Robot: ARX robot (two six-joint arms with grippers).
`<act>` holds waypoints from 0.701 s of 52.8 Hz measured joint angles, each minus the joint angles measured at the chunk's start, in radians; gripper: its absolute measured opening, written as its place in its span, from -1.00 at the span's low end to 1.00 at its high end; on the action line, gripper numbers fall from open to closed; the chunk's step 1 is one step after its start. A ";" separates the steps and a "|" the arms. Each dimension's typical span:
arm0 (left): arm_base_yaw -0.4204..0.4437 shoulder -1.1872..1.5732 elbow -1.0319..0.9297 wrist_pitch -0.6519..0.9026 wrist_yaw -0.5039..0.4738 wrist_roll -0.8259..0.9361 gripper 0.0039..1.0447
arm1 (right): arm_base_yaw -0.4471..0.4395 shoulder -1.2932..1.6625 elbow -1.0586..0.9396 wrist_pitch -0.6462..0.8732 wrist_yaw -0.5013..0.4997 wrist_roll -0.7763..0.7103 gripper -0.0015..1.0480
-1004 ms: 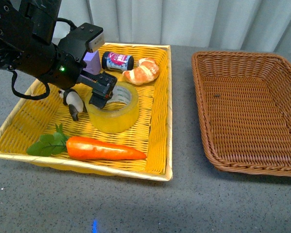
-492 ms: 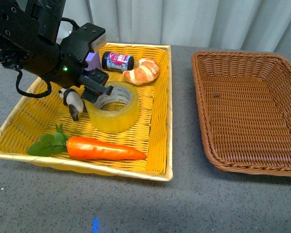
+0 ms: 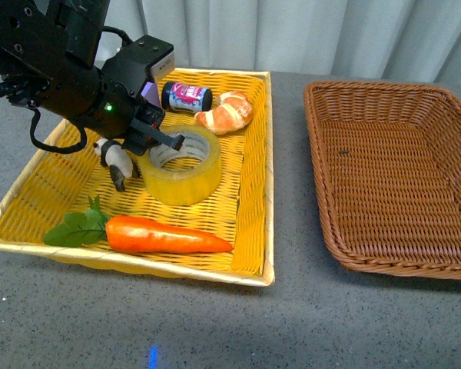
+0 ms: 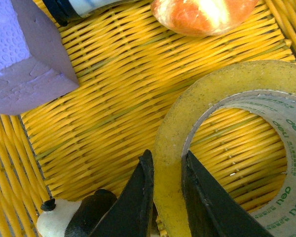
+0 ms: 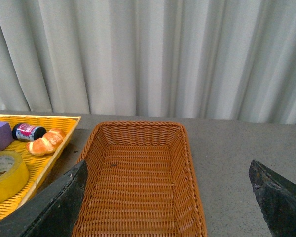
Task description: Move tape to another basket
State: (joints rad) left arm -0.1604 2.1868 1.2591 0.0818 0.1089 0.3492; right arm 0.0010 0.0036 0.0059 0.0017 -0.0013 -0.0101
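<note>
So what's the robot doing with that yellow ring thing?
The robot's left gripper is pinching the wall of the wide yellowish roll of packing tape, which is inside the bright yellow woven basket. The dark brown wicker basket beside it is where the tape should go. The right gripper hangs open, facing that one.

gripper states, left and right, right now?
Left gripper: closed on the tape wall, one finger inside the roll, one outside.
Right gripper: open, holding nothing.
</note>
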 joint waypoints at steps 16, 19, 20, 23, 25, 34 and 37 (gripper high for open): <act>-0.023 -0.100 0.088 -0.087 0.071 0.102 -0.74 | 0.000 0.000 0.000 0.000 0.000 0.000 0.83; -0.030 -0.112 0.105 -0.101 0.084 0.129 -0.74 | 0.000 0.000 0.000 0.000 0.000 0.000 0.83; -0.034 -0.116 0.114 -0.107 0.089 0.139 -0.74 | 0.000 0.000 0.000 0.000 0.000 0.000 0.83; -0.047 -0.121 0.138 -0.122 0.108 0.174 -0.74 | 0.000 0.000 0.000 0.000 0.000 0.000 0.83; -0.056 -0.121 0.153 -0.132 0.118 0.193 -0.74 | 0.000 0.000 0.000 0.000 0.000 0.000 0.83; -0.108 -0.115 0.222 -0.172 0.177 0.257 -0.74 | 0.000 0.000 0.000 0.000 0.000 0.000 0.83; -0.130 -0.110 0.253 -0.175 0.201 0.260 -0.74 | 0.000 0.000 0.000 0.000 0.000 0.000 0.83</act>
State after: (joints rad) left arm -0.2901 2.0766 1.5120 -0.0933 0.3103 0.6094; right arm 0.0010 0.0036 0.0059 0.0017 -0.0013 -0.0097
